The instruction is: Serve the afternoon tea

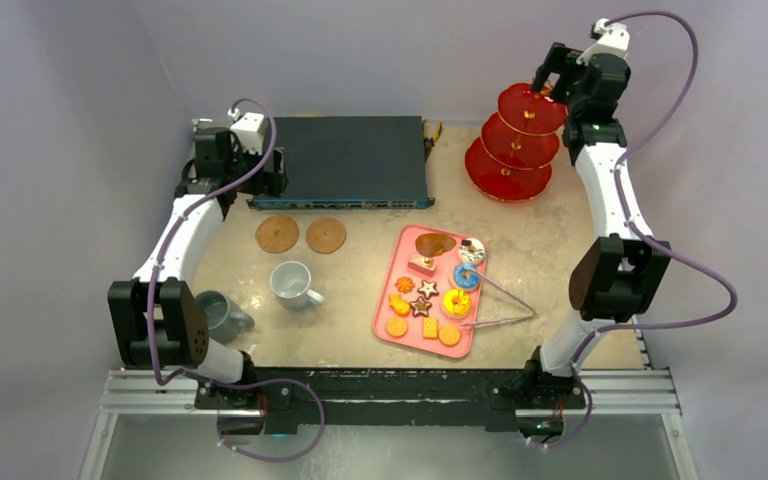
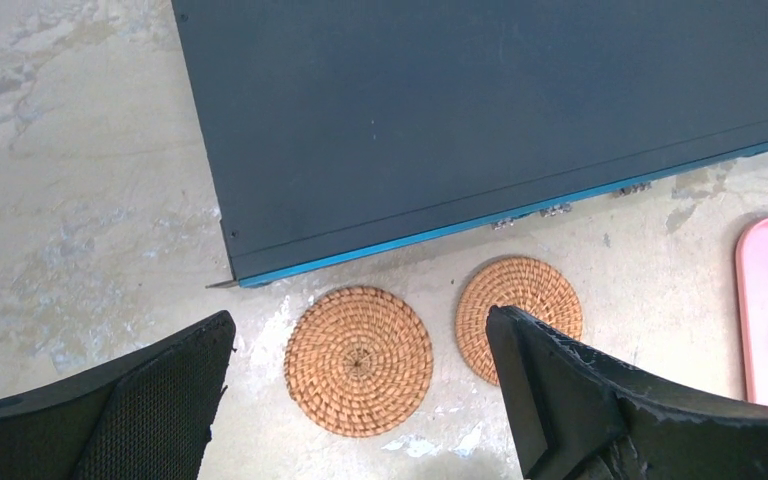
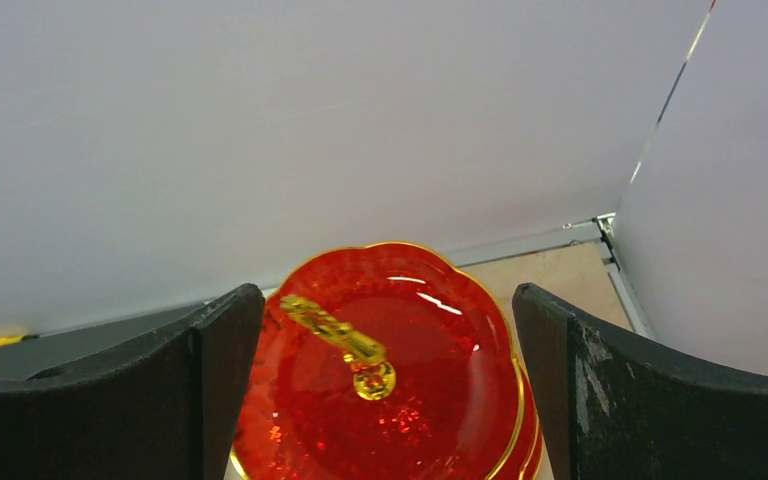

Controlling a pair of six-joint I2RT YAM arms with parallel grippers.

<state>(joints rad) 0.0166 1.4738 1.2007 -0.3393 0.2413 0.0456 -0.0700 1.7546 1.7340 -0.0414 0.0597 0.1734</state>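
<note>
Right gripper (image 3: 385,325): jaws spread wide, nothing between them. It hangs over the far right corner of the bench, straddling the gold handle (image 3: 345,345) of the red three-tier plastic stand (image 1: 518,140). No contact that we can see. We read this as lining up to take the stand by its handle, the one part narrow enough for the fingers to close round.

Left gripper (image 2: 360,325): also released and empty, high over the far left of the bench. It looks down on two round woven cork coasters (image 1: 277,234) (image 1: 326,235), which lie flat and side by side, slightly apart, just in front of the flat dark blue-grey electronics box (image 1: 350,160) along the far edge.

White ceramic mug (image 1: 290,283): upright, left of centre. Grey mug (image 1: 218,312): near the left edge, partly behind the left arm. Neither is on a coaster.

Small colourful toy pastries (image 1: 430,290): all on the pink rectangular tray (image 1: 384,315) towards the near edge, right of centre. The stand's tiers look bare.

Judgement: serving has barely begun. The stand sits far from the tray, so we expect it needs bringing closer before loading. A lift by the handle risks a swing or tilt.
</note>
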